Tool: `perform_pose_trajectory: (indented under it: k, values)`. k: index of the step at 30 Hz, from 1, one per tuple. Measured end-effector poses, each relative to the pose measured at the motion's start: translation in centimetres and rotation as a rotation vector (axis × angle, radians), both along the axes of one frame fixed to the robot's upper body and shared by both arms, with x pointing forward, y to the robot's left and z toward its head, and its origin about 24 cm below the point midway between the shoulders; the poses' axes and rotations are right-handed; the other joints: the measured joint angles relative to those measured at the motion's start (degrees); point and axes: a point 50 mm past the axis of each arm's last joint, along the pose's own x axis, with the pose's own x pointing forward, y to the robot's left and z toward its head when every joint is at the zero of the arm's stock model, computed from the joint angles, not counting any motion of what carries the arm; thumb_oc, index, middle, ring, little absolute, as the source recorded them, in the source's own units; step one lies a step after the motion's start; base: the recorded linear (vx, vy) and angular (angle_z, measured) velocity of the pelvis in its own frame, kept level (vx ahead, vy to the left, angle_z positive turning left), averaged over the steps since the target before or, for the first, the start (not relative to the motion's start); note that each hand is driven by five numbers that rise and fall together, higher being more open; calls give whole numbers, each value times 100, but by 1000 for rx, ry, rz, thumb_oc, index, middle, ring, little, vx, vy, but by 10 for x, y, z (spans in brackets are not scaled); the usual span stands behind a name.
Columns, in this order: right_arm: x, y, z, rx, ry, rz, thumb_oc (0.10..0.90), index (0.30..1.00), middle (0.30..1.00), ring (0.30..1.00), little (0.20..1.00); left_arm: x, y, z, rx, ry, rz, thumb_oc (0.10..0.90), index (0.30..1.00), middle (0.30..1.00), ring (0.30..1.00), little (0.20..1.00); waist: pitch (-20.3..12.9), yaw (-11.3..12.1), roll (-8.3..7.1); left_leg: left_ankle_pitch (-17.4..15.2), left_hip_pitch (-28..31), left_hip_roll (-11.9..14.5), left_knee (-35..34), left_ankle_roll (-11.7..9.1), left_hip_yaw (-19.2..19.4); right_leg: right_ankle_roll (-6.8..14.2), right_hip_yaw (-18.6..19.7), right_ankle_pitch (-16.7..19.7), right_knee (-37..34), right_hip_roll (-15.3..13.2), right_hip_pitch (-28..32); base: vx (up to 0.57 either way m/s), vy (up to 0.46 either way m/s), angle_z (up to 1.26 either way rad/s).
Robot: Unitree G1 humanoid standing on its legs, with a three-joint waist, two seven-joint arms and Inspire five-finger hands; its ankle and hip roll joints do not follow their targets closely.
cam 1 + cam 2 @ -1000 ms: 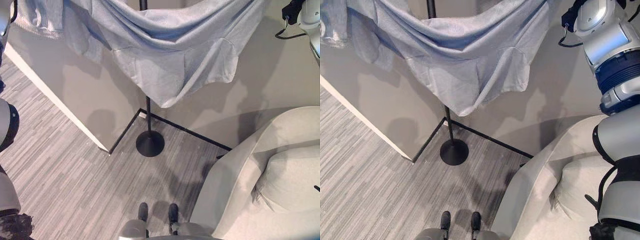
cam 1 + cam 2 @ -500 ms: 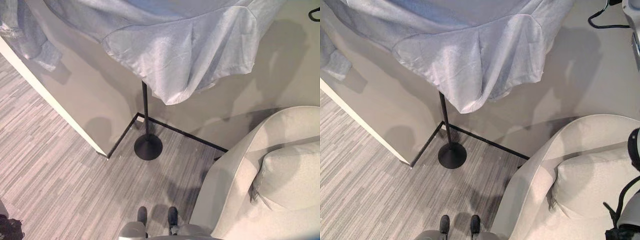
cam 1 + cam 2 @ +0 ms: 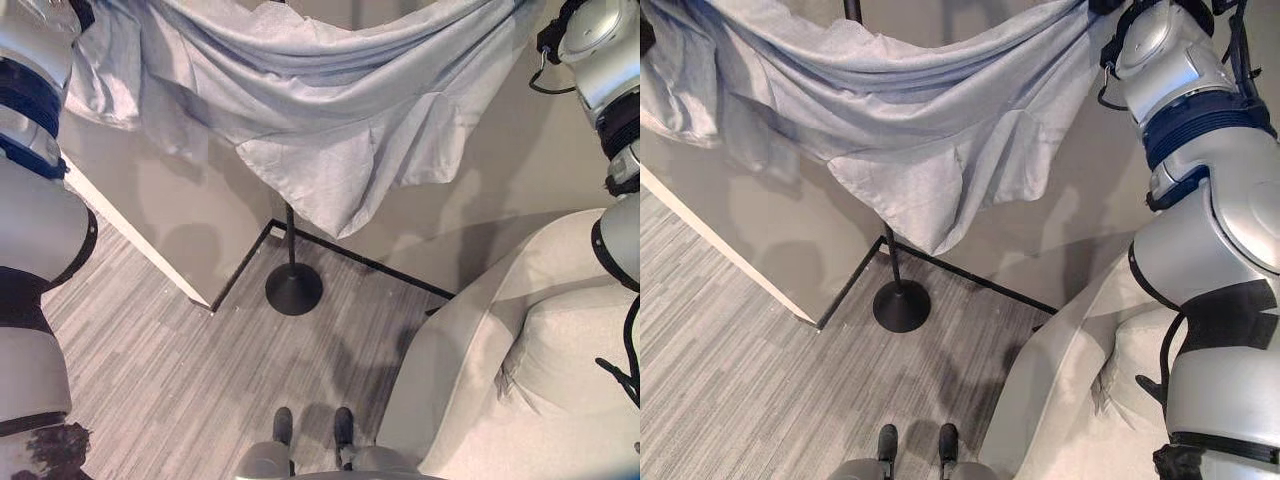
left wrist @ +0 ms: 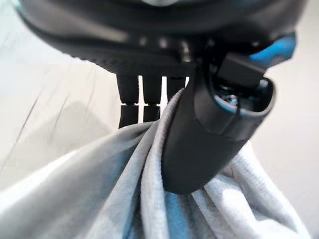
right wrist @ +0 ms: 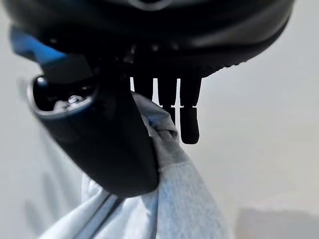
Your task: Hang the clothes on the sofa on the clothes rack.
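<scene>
A light blue-grey garment [image 3: 330, 120] is stretched wide between my two raised arms and sags in the middle. It hangs in front of the black pole [image 3: 291, 235] of the clothes rack, whose round base [image 3: 293, 288] stands on the floor. My left hand [image 4: 209, 134] is shut on one bunched end of the cloth [image 4: 99, 199], thumb pressed against the fingers. My right hand [image 5: 109, 149] pinches the other end [image 5: 184, 209] the same way. Part of the pole shows just above the cloth's upper edge.
A cream sofa [image 3: 520, 350] with a cushion [image 3: 580, 360] is at the lower right, close to my feet. A white partition corner [image 3: 150, 220] juts out at the left, beside the rack base. Grey wood-pattern floor [image 3: 180, 380] lies in front.
Half a second ago the garment was held higher and flatter, with the arms partly out of view. Now both arms show more at the sides and the cloth sags deeper around the pole.
</scene>
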Motion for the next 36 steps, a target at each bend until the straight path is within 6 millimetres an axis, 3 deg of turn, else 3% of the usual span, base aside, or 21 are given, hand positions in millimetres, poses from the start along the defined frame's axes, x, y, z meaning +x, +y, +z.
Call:
perform_pose_trajectory:
  k: [2, 4, 12, 14, 17, 20, 26, 27, 28, 30, 31, 34, 36]
  values:
    - [-1, -9, -3, 82, -4, -11, 400, 300, 300, 300, 300, 0, 14, -12, -89, 13, 13, 400, 300, 300, 300, 300, 414, -68, -140, 10, -2, 8, -1, 0, 31, -18, 10, 18, 0, 7, -15, -11, 4, -7]
    - [-2, -12, -4, 70, 4, 7, 400, 300, 300, 300, 300, -12, 35, -8, -149, -24, 28, 400, 300, 300, 300, 300, 515, -126, -136, 9, 22, 22, -31, -1, 58, -19, 4, 17, 0, 21, -15, 44, 4, -4]
    - [-33, -7, 25, -178, -98, 131, 400, 300, 300, 300, 300, -29, 41, 6, -91, -105, -37, 400, 300, 300, 300, 300, 560, -152, -152, -6, 375, 65, -37, -18, 75, -20, -20, 17, 0, 64, 323, 29, 0, -3]
    - [-48, -13, 19, -220, -126, 188, 400, 300, 300, 300, 300, -39, 38, 7, -41, -173, -90, 400, 300, 300, 300, 300, 558, -146, -156, -17, 385, 70, -38, -29, 55, -21, -26, 17, 0, 68, 343, 6, -3, 2]
    - [-63, -26, -7, -224, -119, 241, 400, 300, 300, 300, 300, -54, 36, -5, 31, -225, -141, 400, 300, 300, 300, 300, 551, -124, -164, -40, 431, 70, -37, -41, 48, -24, -34, 13, 0, 69, 388, 1, -3, 2]
    - [-79, -43, -49, -193, -69, 276, 400, 300, 300, 300, 300, -68, 42, -36, 66, -229, -163, 400, 300, 300, 300, 300, 548, -108, -167, -59, 437, 57, -38, -36, 21, -26, -47, 7, 0, 56, 398, -19, -20, 3]
    - [-92, -66, -127, -125, 181, 282, 400, 300, 300, 300, 300, -83, 67, -107, 0, -86, -126, 400, 300, 300, 300, 300, 542, -43, -188, -69, 434, 23, -44, -62, 77, -60, -10, -53, -3, 21, 368, -24, -21, -7]
    - [-107, -66, -146, -126, 230, 311, 400, 300, 300, 300, 300, -108, 70, -133, -81, -112, -159, 400, 300, 300, 300, 300, 537, -84, -173, -71, 400, 24, -43, -56, 93, -84, -5, -74, -5, 19, 325, 0, 0, 0]
    - [-109, -67, -157, -145, 278, 311, 400, 300, 300, 300, 300, -112, 72, -145, -117, -95, -156, 400, 300, 300, 300, 300, 536, -89, -175, -48, 398, 35, -42, -38, 80, -69, -15, -42, -5, 30, 330, -26, -7, -3]
    - [-118, -57, -143, -148, 201, 361, 400, 300, 300, 300, 300, -130, 69, -150, -126, -110, -176, 400, 300, 300, 300, 300, 516, -81, -131, -35, 378, 38, -40, -33, 101, -53, -9, -23, -3, 30, 304, 11, 9, -2]
    - [-123, -53, -127, -102, 45, 380, 400, 300, 300, 300, 300, -145, 69, -147, -149, -207, -173, 400, 300, 300, 300, 300, 510, -81, -118, -54, 435, 40, -38, -23, 106, -58, -28, -26, -3, 34, 362, 34, 41, -2]
    - [-104, -56, -68, -105, -166, 299, 400, 300, 300, 300, 300, -127, 79, -112, -190, -361, -122, 400, 300, 300, 300, 300, 502, 58, -105, -57, 489, 52, -12, -21, 102, -29, -40, -3, -2, 46, 428, -9, 59, 1]
    - [-102, -53, -31, -106, -299, 259, 400, 300, 300, 300, 300, -123, 78, -87, -163, -434, -105, 400, 300, 300, 300, 300, 502, 108, -104, -56, 491, 51, -6, -25, 104, -18, -34, 3, -3, 39, 434, 26, 114, 1]
